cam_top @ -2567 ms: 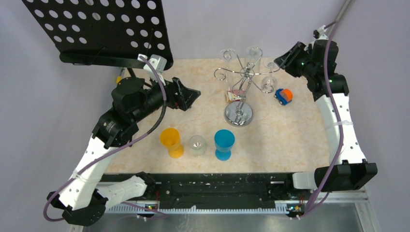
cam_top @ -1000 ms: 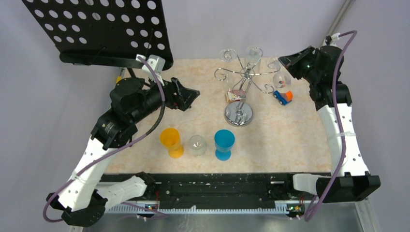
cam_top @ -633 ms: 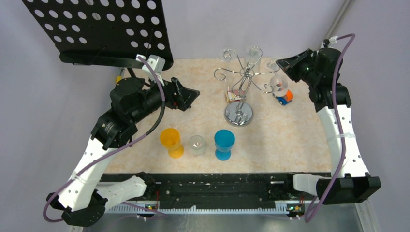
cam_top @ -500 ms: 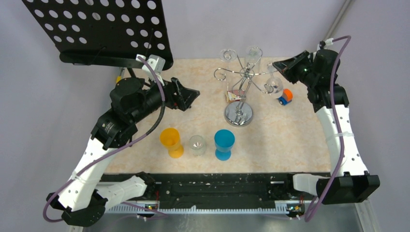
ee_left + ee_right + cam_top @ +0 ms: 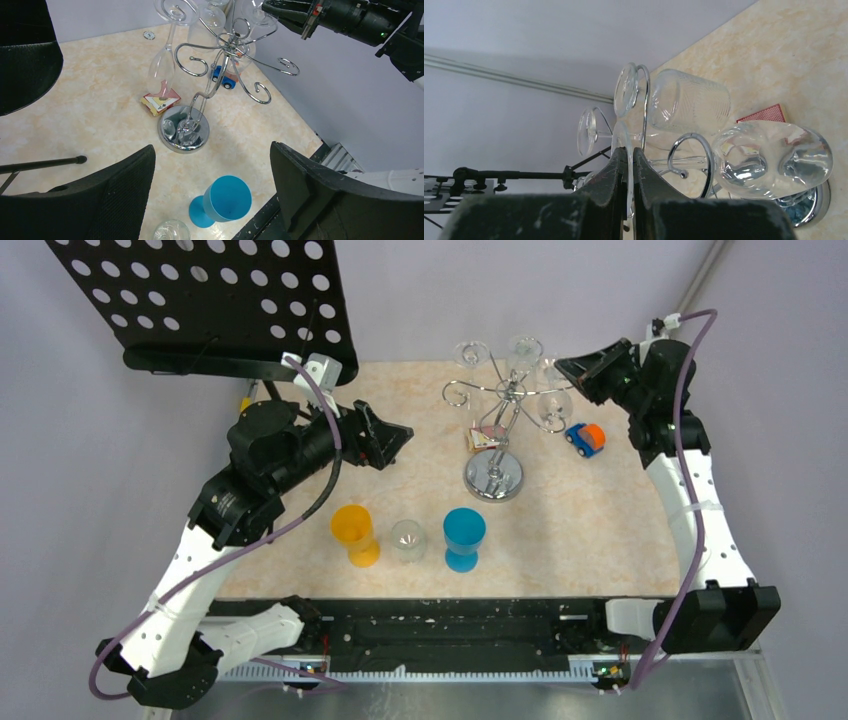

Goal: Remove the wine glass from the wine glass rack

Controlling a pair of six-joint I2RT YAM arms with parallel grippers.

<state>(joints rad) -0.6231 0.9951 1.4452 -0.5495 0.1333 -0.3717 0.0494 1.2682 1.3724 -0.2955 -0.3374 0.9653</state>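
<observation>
Plain lilac-grey walls closed in a pale marbled bench, with the chrome rack [image 5: 493,478] standing toward the far edge, right of centre. The wine glass [image 5: 553,410] hung bowl-down from the rack arm that pointed at the far right corner. The right gripper [image 5: 565,367] was up at the glass's foot, so the step in hand looked like drawing the glass out along the wire. Next, the foot would need to travel outward and level until it cleared the curled tip, without tugging the rack over.

Only the right wrist view showed the fingers [image 5: 616,182] almost together, apparently pinched on the thin foot, with the bowl beside a wire curl. Only the overhead view placed the left gripper [image 5: 398,443] just left of centre. Its own camera showed its fingers spread wide, holding nothing.
</observation>
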